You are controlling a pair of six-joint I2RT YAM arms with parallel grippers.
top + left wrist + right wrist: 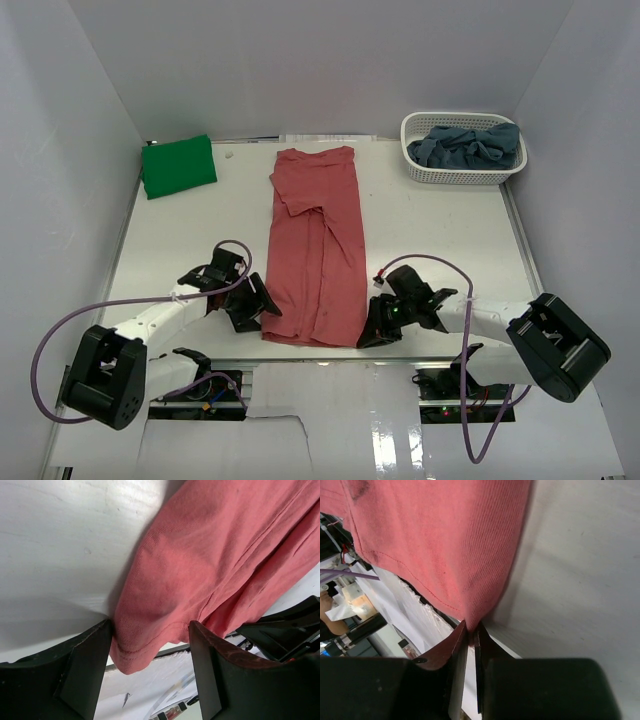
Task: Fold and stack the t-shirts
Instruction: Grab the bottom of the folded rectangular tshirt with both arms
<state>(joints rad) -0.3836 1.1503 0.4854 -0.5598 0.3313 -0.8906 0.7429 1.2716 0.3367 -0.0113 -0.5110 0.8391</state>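
Right gripper (471, 630) pinches salmon-red t-shirt (445, 540) corner

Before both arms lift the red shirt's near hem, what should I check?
1. The right gripper is shut on the salmon-red shirt at its near corner: ok.
2. The left gripper is shut on its corner: not ok; jaws open, hem corner between them.
3. Shirt lies as a long narrow strip: ok.
4. The green shirt lies apart, far left: ok.
5. The basket stands apart, far right: ok.
6. Layers caught in the right pinch: cannot tell.
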